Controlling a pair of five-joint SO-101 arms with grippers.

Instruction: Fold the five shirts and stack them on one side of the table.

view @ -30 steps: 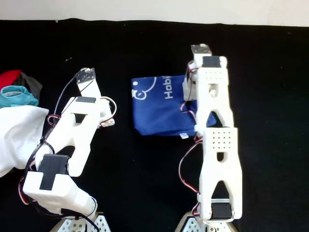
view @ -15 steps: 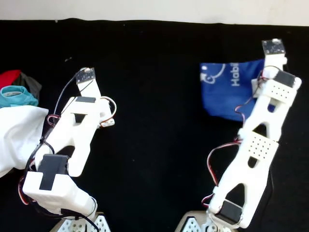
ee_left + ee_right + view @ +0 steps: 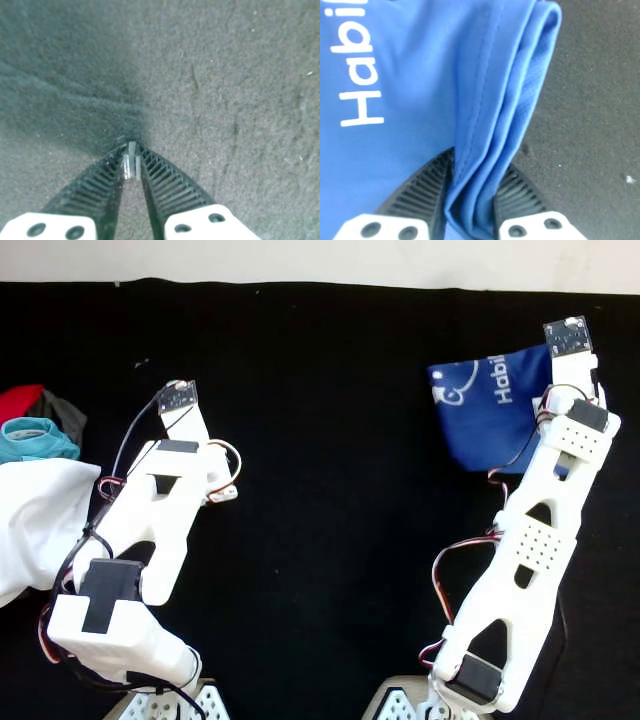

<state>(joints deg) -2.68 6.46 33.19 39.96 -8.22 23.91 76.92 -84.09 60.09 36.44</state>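
- At the far right of the table (image 3: 330,440), seen from the high view, the folded blue shirt (image 3: 490,405) lies flat on the black cloth, its white print upward. Its right edge is covered by the right arm (image 3: 540,530).
- In the right wrist view, the right gripper (image 3: 477,167) is clamped on the layered folded edge of the blue shirt (image 3: 420,100). The stacked hems run up between the two ribbed fingers (image 3: 427,185), and the fingertips are buried in the cloth.
- The left gripper (image 3: 131,156) is closed with nothing between its jaws, the tips meeting just over bare black cloth. From above, the wrist covers those tips.
- The left arm (image 3: 150,520) stands at mid-left, well apart from the blue shirt.
- At the left edge lies a white shirt (image 3: 40,520), unfolded and cut off by the frame.
- Just behind it sit a teal garment (image 3: 35,440), a red garment (image 3: 20,400) and a grey garment (image 3: 70,415), bunched together. Their shapes are too crumpled to make out.
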